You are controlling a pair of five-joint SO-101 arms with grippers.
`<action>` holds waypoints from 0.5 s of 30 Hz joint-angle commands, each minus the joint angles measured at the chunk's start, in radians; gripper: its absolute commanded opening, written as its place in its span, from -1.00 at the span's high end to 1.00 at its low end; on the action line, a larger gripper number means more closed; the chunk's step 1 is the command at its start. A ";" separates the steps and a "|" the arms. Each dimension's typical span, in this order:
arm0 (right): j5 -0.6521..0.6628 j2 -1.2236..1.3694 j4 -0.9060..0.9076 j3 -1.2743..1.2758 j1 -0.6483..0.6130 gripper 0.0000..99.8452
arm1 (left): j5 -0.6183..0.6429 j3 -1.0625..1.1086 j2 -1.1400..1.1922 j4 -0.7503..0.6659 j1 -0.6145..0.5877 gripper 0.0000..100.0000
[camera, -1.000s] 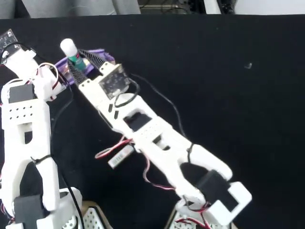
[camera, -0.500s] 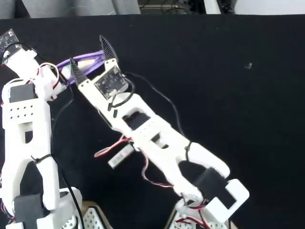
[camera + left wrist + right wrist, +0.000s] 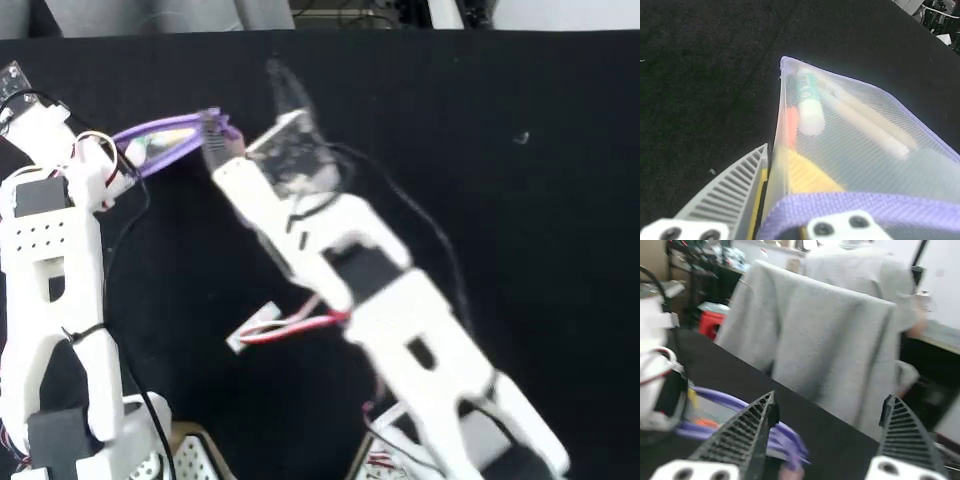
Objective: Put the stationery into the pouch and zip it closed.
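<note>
Gripping the pouch (image 3: pixel 165 140) near the desk's (image 3: pixel 480 200) far left corner, the left claw (image 3: pixel 771 200) holds its edge, stationery (image 3: pixel 810 107) already inside (a white labelled item still lies on the table). The right claw (image 3: pixel 830 399) hangs open, empty, beside it; zipping remains.

The pouch (image 3: pixel 850 150) is translucent, finely ribbed plastic with a soft sheen, edged in purple woven trim (image 3: pixel 855 205) (coarse and matt). Under the pouch, the table (image 3: pixel 520 220) is matt black cloth. Beside the pouch, the right gripper (image 3: pixel 829 397) has fingers (image 3: pixel 740 440) of ridged, matt dark plastic.
</note>
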 commanded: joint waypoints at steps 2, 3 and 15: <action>0.235 -0.191 0.298 -0.005 0.029 0.36 | 0.008 0.007 0.017 -0.012 -0.030 0.94; 0.295 -0.214 0.370 -0.005 0.028 0.36 | 0.008 0.007 0.017 -0.012 -0.030 0.94; 0.918 -0.272 1.030 0.139 -0.126 0.36 | 0.008 0.007 0.017 -0.012 -0.030 0.94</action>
